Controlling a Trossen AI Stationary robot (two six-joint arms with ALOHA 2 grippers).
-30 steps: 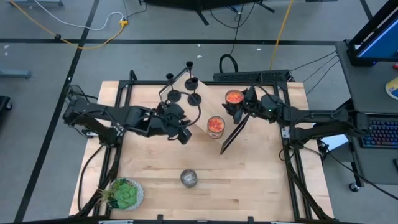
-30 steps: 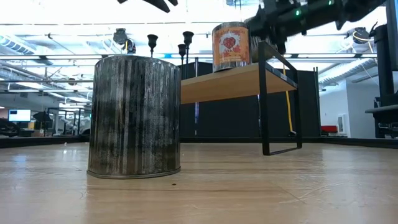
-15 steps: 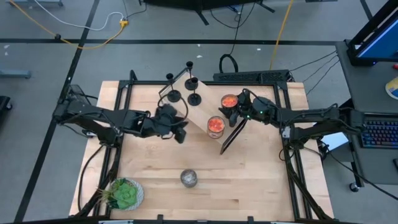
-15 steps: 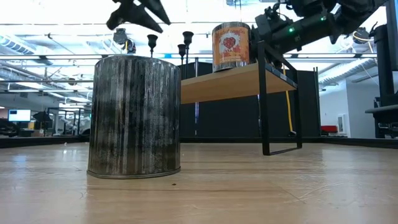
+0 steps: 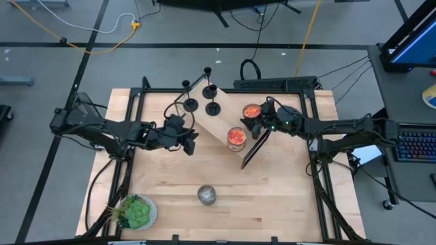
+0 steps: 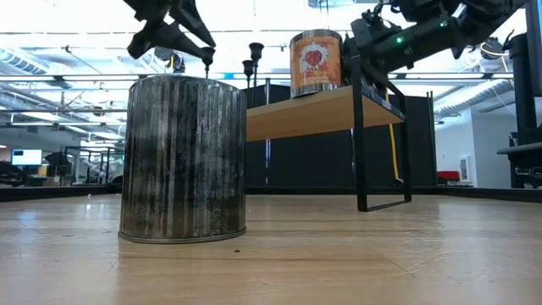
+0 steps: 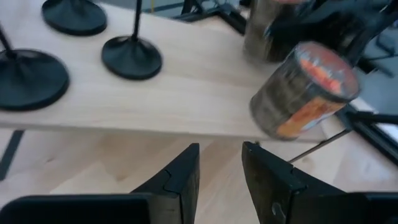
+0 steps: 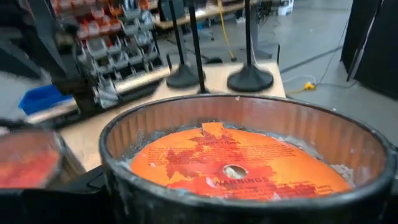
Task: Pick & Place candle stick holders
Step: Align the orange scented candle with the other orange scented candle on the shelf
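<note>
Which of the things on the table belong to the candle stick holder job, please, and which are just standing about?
Part of the job:
- candle stick holders, black, upright on the raised shelf
- left gripper, beside the shelf, nothing between its fingers
- right gripper, around an orange jar

Just standing about:
- second orange jar on the shelf
- silver jar
- green plant

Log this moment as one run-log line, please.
left gripper: empty, beside shelf | right gripper: around orange jar on shelf | candle stick holders: untouched on shelf
</note>
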